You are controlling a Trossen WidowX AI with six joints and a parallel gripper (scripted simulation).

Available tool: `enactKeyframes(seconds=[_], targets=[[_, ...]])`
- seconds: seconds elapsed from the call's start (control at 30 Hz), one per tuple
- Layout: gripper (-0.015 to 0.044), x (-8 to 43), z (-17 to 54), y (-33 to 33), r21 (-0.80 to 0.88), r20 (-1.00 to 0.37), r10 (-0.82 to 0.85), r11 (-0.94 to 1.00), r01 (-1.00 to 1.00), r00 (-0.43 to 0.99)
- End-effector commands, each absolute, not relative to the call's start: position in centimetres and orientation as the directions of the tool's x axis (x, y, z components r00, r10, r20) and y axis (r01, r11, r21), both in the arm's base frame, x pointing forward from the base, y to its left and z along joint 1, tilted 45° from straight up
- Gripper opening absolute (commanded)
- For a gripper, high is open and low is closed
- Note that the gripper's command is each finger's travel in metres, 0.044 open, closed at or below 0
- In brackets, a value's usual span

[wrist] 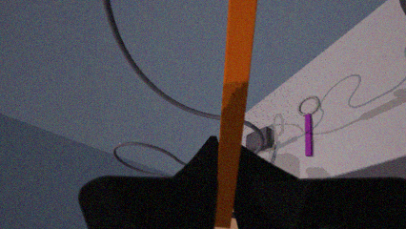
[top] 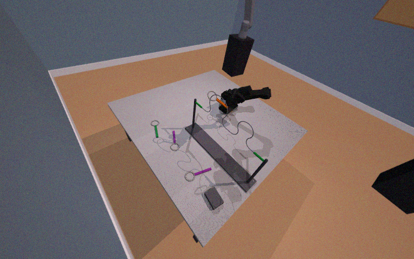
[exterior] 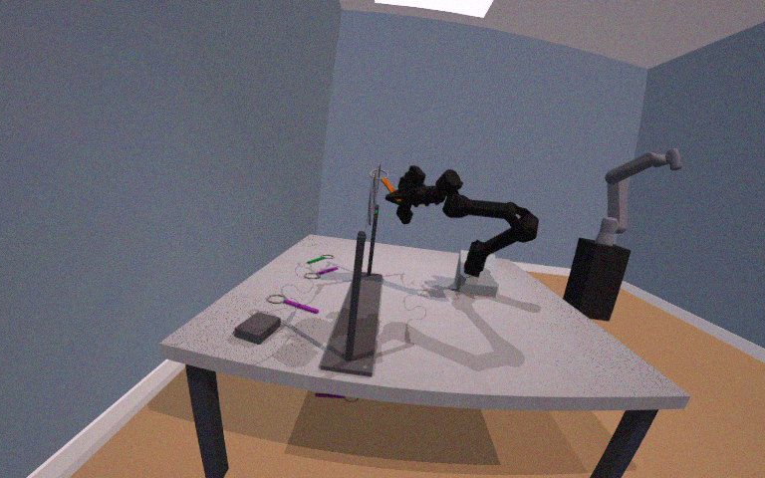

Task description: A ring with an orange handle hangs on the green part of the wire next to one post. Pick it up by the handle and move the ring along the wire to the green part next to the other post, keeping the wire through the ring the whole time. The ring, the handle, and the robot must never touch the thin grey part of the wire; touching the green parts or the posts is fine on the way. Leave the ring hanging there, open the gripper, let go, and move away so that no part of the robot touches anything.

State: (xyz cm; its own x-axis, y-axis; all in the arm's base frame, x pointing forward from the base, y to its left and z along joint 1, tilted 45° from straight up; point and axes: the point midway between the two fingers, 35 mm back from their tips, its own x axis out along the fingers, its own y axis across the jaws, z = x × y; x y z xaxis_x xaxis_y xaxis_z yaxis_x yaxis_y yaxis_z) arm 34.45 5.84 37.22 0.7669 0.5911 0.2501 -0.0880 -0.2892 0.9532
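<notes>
My gripper [top: 227, 107] [exterior: 397, 197] [wrist: 218, 142] is shut on the orange handle [top: 220, 102] [exterior: 387, 184] [wrist: 235, 62]. The ring [top: 208, 93] [exterior: 370, 173] is at the handle's upper end, high above the table; it is out of the wrist view. The grey wire [top: 253, 130] [wrist: 143, 77] has a tall hump at the ring, and seems to pass through it; contact cannot be told. The ring is near the far post [top: 193, 115] [exterior: 373, 242] and its green part [top: 198, 104] [exterior: 376, 210]. The other green part [top: 259, 156] is at the near post [top: 257, 170] [exterior: 355, 296].
A dark base bar [top: 217, 152] joins the posts. A green-handled ring [top: 156, 131] [exterior: 316, 260] and two purple-handled rings [top: 202, 171] [exterior: 301, 306] [wrist: 309, 135] lie on the table beyond it, with a dark block [top: 214, 198] [exterior: 257, 327]. A grey arm stands on a black pedestal [top: 238, 54] [exterior: 597, 278].
</notes>
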Motion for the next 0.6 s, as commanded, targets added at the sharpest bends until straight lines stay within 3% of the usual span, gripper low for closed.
enactKeyframes(seconds=[0.0,0.57], targets=[[-0.015,34.47,37.3,5.79,0.936,0.273,0.577,-0.343,-0.075,0.77],[-0.015,34.5,38.24,5.43,0.834,0.366,0.507,-0.551,-0.033,0.781]])
